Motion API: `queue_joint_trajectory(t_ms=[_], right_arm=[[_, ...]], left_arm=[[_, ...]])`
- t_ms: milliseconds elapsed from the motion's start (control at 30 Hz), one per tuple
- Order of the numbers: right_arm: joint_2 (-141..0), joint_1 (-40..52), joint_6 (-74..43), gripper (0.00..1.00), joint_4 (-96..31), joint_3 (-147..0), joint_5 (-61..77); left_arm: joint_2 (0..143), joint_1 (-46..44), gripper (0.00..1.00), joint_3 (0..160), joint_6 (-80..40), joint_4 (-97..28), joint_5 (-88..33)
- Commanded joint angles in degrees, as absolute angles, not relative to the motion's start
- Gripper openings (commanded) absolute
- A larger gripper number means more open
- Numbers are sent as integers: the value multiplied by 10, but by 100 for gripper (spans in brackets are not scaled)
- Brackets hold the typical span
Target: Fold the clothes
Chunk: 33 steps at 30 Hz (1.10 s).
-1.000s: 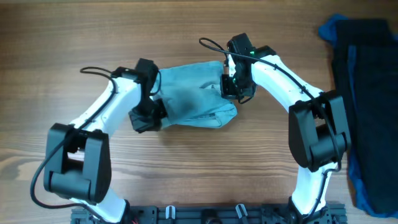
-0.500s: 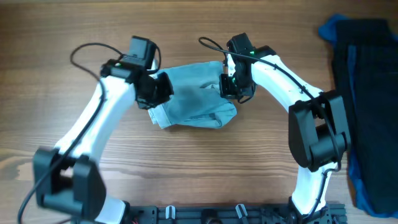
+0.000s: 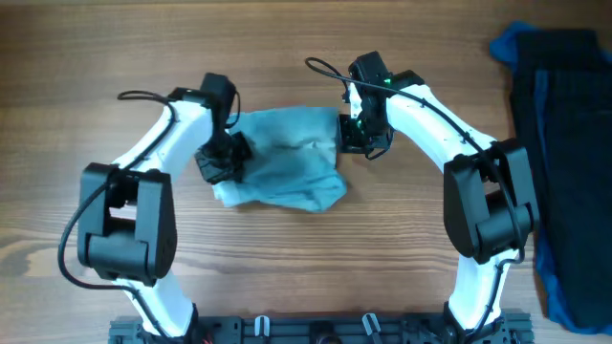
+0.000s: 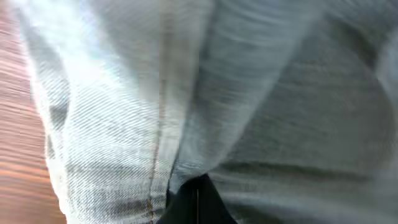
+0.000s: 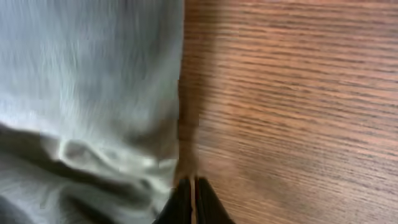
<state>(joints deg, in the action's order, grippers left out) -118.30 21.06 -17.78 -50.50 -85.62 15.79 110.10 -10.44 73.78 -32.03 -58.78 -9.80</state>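
Note:
The pale blue denim garment (image 3: pixel 287 167) lies crumpled at the table's middle; it fills the left wrist view (image 4: pixel 249 93), where a stitched seam shows, and the left half of the right wrist view (image 5: pixel 87 81). My left gripper (image 3: pixel 222 158) is at its left edge, shut with denim bunched around the fingertips (image 4: pixel 198 199). My right gripper (image 3: pixel 359 134) is at its right edge, shut, its tips (image 5: pixel 191 186) right against the cloth's slightly raised edge. A dark navy garment (image 3: pixel 564 124) and a royal blue one (image 3: pixel 547 258) lie at the far right.
Bare wooden tabletop (image 3: pixel 316 258) surrounds the denim. The pile of dark and blue garments runs along the right edge. The arm bases stand at the front edge.
My left gripper swung up and away at the left of the denim, then came back down to its left edge. The denim's left side has shifted and spread to the lower left. The right arm has not moved.

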Motion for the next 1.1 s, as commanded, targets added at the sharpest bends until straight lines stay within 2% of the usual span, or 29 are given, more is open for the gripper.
queue_joint_trajectory(t_ms=[0, 133, 267, 400, 500, 567, 800, 900, 1033, 1067], right_arm=[[-1151, 209, -177, 5, -475, -856, 236], [-1127, 228, -119, 4, -408, -856, 427], [-1171, 276, -125, 4, -392, -851, 488], [-1220, 290, -171, 4, -440, -847, 482], [-1239, 289, -171, 4, -511, -847, 371], [-1239, 284, -153, 4, -525, -847, 357], [-1239, 240, -152, 4, -557, -846, 245], [-1230, 230, -167, 4, -573, -872, 193], [-1149, 229, -164, 5, -568, -931, 213], [-1136, 229, -164, 8, -558, -939, 232]], left_arm=[[1117, -88, 4, 733, -313, -592, -53], [1117, -88, 4, 733, -305, -592, -53], [1117, -88, 4, 733, -305, -592, -65], [1117, -88, 4, 733, -300, -594, -89], [1117, -82, 4, 733, -287, -607, -89], [1117, -67, 4, 733, -272, -616, -88], [1112, 63, 4, 737, -254, -682, -62], [1073, 78, 4, 767, -235, -721, -66], [971, 59, 4, 774, -222, -720, -178], [960, 51, 4, 774, -222, -718, -191]])
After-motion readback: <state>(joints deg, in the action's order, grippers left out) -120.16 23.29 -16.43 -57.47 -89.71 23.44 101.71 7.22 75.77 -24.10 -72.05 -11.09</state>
